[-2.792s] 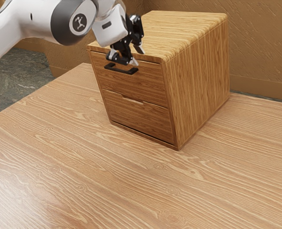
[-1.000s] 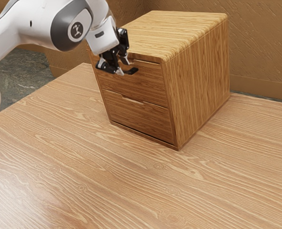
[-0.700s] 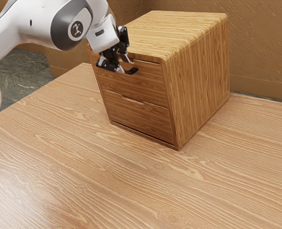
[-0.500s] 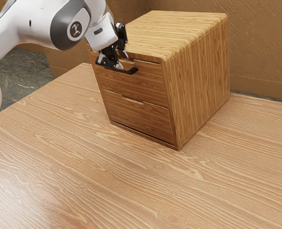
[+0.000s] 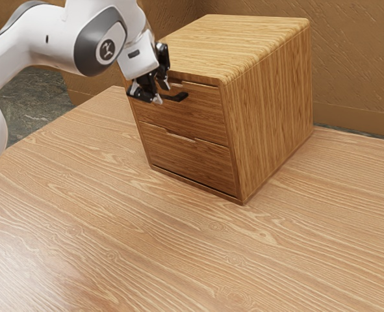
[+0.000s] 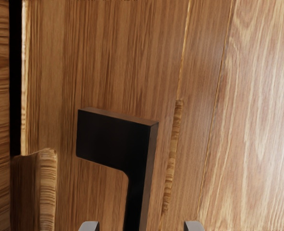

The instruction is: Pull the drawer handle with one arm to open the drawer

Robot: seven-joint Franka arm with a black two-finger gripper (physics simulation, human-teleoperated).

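Exterior view: wooden cabinet on a wood-grain table, top drawer above lower drawer in its front. Franka arm entering from the exterior view's left, black gripper at the black handle of the top drawer, over the handle's end nearer the arm. Wrist view: handle standing off the top drawer, its bar running between two grey fingertips. Jaws released, one on each side of the bar, wood visible between each and the bar. Narrow dark gap along one edge of the top drawer.
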